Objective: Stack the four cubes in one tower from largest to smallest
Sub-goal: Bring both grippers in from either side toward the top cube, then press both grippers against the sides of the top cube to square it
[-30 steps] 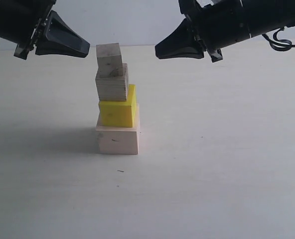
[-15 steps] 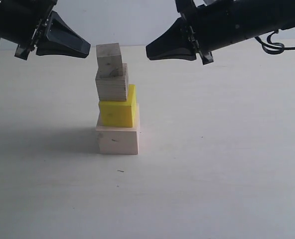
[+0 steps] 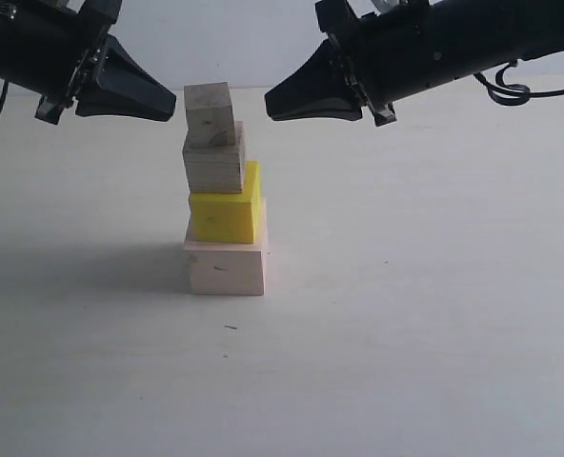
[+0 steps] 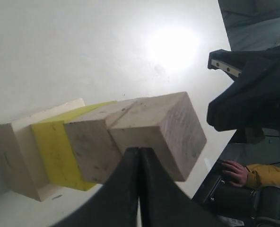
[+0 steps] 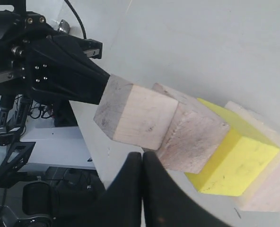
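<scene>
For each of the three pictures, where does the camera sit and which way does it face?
Exterior view: raised above the table, looking down at a slant on the tower; left gripper and right gripper show at top.
Left wrist view: on the left arm, looking along its shut fingers at the smallest cube; right gripper beyond.
Right wrist view: on the right arm, likewise; left gripper beyond.
Shared: all show the four-cube tower.

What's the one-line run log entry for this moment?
tower: four cubes stacked | left claw: shut, beside top cube | right claw: shut, opposite side, apart
</scene>
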`<state>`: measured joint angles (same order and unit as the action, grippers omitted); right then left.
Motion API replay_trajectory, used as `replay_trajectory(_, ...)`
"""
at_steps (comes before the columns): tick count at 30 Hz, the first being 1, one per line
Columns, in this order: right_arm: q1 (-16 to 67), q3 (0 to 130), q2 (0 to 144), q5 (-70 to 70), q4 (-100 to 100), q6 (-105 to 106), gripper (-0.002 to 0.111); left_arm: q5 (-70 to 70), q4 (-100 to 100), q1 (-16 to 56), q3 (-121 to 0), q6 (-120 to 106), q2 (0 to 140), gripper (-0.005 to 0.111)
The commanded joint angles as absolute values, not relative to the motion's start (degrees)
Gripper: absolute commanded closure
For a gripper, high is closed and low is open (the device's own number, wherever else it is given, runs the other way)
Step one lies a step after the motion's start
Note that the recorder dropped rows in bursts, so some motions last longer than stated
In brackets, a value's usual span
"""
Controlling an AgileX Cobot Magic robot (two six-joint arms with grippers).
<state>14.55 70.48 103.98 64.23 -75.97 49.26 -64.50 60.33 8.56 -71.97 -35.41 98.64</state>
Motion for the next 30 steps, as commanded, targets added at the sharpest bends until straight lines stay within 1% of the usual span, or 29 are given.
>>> replay_trajectory(1, 14.63, 70.32, 103.90, 61.94, -74.06, 49.53, 0.108, -63.07, 61.55, 8.72, -71.97, -36.19, 99.13, 0.107)
replay_trajectory(4, 14.63, 70.32, 104.72, 59.91, -71.56, 48.03, 0.108, -62.18, 60.12, 8.72, -71.97, -36.19, 99.82, 0.107)
replay_trajectory(16, 14.63, 70.32, 110.02, 61.64, -73.47, 48.03, 0.108, -62.52, 59.62, 8.72, -71.97, -37.11, 102.97, 0.107)
replay_trajectory(30, 14.63, 70.32, 110.08, 63.61, -76.21, 49.95, 0.108, -63.25, 59.73, 8.72, -71.97, -37.23, 103.06, 0.107)
